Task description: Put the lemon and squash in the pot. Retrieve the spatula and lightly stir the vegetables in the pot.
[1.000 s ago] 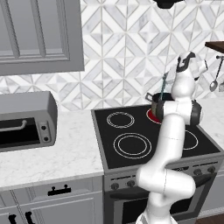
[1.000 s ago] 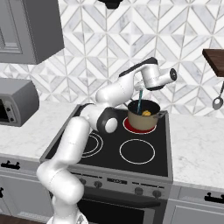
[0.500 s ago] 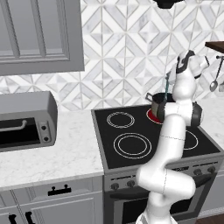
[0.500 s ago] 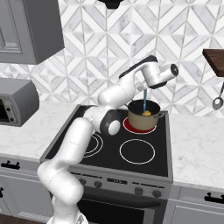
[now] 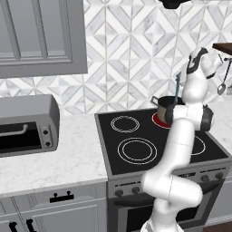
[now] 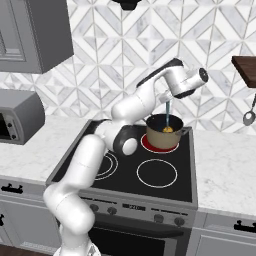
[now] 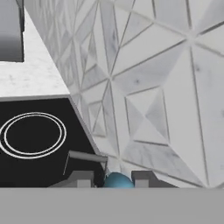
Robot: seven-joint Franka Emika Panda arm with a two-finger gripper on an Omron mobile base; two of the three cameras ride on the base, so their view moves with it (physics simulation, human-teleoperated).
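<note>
Change: over the last second my wrist rolls a little above the pot [image 6: 163,131], and the spatula [image 6: 167,112] swings from a slight lean to nearly upright, its lower end staying inside the rim.
Meaning: I judge that small sweep to be the light stir itself, so the task looks to be in its last step.
Claw: my gripper [image 7: 114,178] is clamped together on the top of the spatula handle, with the light-blue end showing between my 2 fingertips [image 7: 84,179].
Pot: it sits on the red-glowing back burner [image 6: 150,145] of the stove [image 6: 125,190], close to the tiled wall [image 6: 105,75].
Vegetables: the lemon [image 6: 168,129] shows as a yellow spot inside the pot; I cannot make out the squash separately.
Right base view gives: the open mouth of the pot, the lemon and the spatula shaft dropping into it.
Left base view gives: the pot [image 5: 166,107] half hidden behind my own arm, its inside out of sight, plus the spatula [image 5: 177,89] as a thin blue line and the toaster oven [image 5: 25,124] far along the counter.
Hand view gives: the grip itself, a bare back burner ring [image 7: 33,134] and the wall close beside me.
</note>
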